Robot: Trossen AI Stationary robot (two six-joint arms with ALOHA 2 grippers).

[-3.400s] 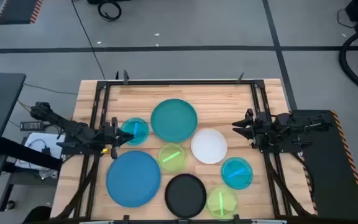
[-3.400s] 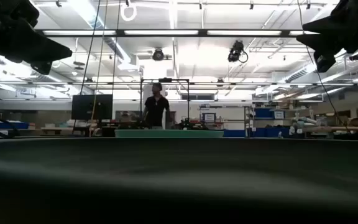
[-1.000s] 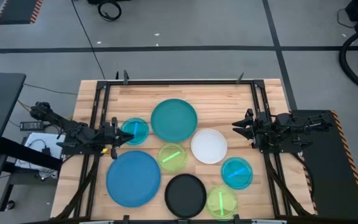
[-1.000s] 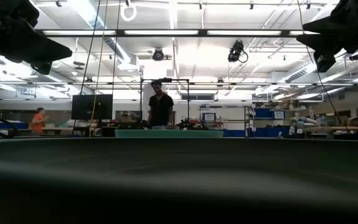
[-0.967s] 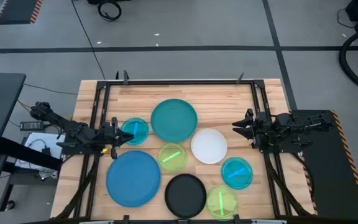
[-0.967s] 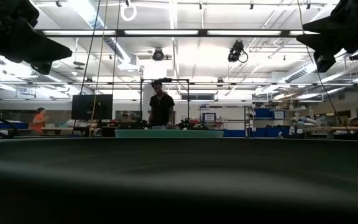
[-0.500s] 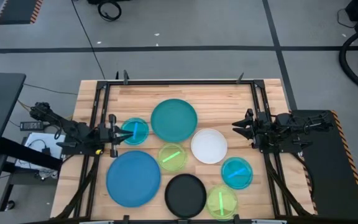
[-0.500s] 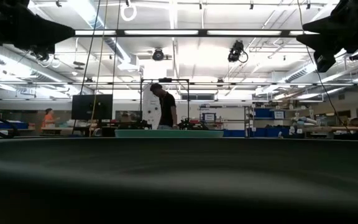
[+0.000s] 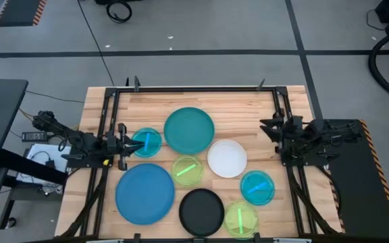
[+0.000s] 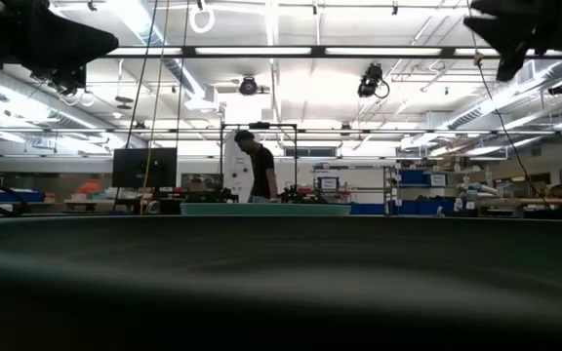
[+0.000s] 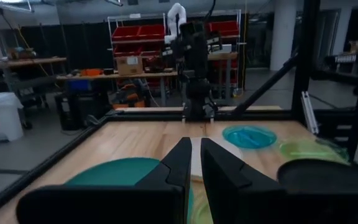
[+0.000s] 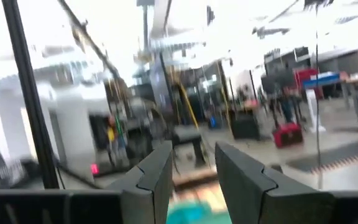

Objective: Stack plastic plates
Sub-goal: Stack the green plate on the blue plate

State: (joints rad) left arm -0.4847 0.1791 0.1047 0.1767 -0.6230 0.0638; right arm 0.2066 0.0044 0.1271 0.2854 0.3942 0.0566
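Several plastic plates lie flat and apart on the wooden table: a large teal plate [image 9: 189, 130], a large blue plate [image 9: 145, 192], a white plate [image 9: 227, 158], a black plate [image 9: 202, 211], two small cyan plates [image 9: 146, 142] [image 9: 257, 187] and two lime-green plates [image 9: 187, 170] [image 9: 241, 219]. My left gripper [image 9: 127, 144] hovers at the table's left side beside the left cyan plate, its fingers [image 11: 194, 142] a narrow slit apart and empty. My right gripper [image 9: 267, 128] hovers at the right side, tipped upward, open [image 12: 193, 149] and empty.
A black metal frame [image 9: 194, 88] runs round the table top. In the low view a person [image 10: 258, 166] stands in the room far behind the table. Bare wood shows along the far edge [image 9: 194, 101] behind the teal plate.
My left gripper has tipped up and risen a little. My right gripper has then tipped upward and risen too, drawing back toward the right edge. No plate has moved. The person in the background has turned.
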